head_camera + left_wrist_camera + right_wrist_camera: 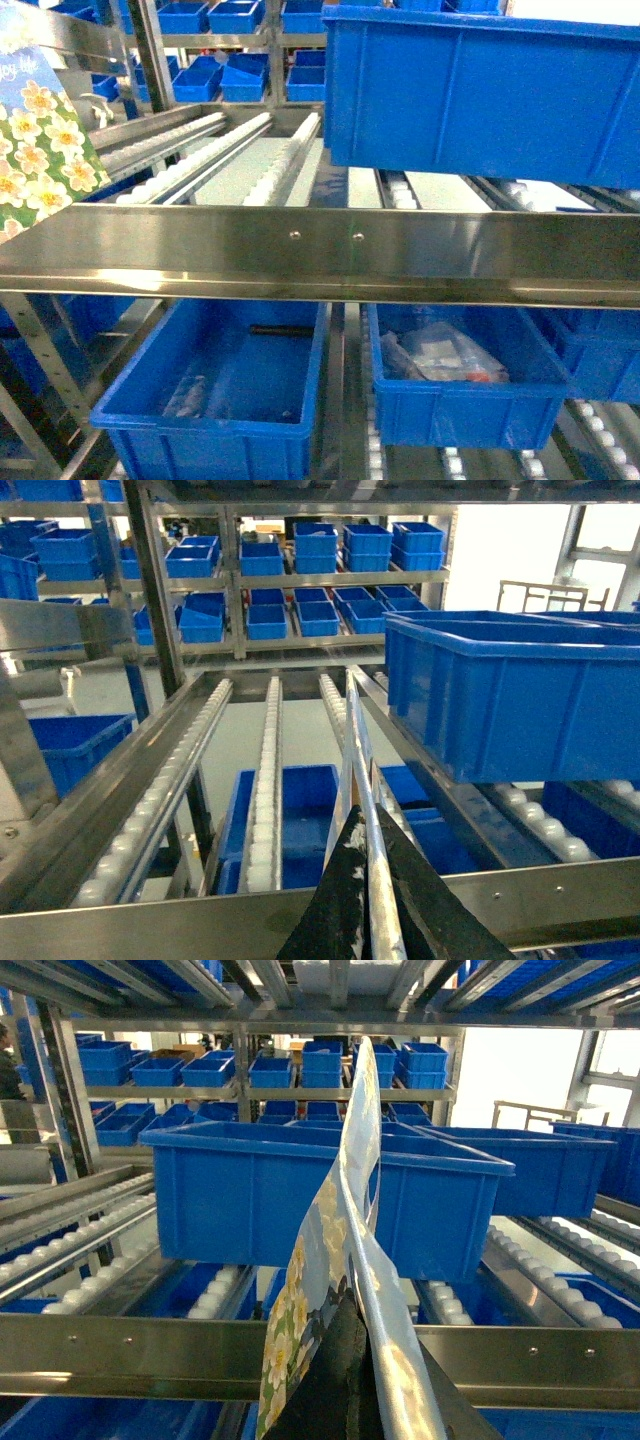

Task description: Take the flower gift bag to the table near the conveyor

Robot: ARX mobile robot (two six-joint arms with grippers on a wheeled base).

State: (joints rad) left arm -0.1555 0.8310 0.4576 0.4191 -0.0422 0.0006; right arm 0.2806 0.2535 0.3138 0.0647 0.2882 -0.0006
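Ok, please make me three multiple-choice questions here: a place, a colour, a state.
1. In the head view, where is the flower gift bag?
A. right edge
B. left edge
C. inside a lower bin
2. What colour are the plastic bins?
A. blue
B. red
C. grey
3. The right fingers are:
A. open, empty
B. holding a bin
C. shut on the bag
Answers: 1 B, its floral print shows at the left edge. 2 A, every bin is blue. 3 C, the bag rises from between them in the right wrist view.
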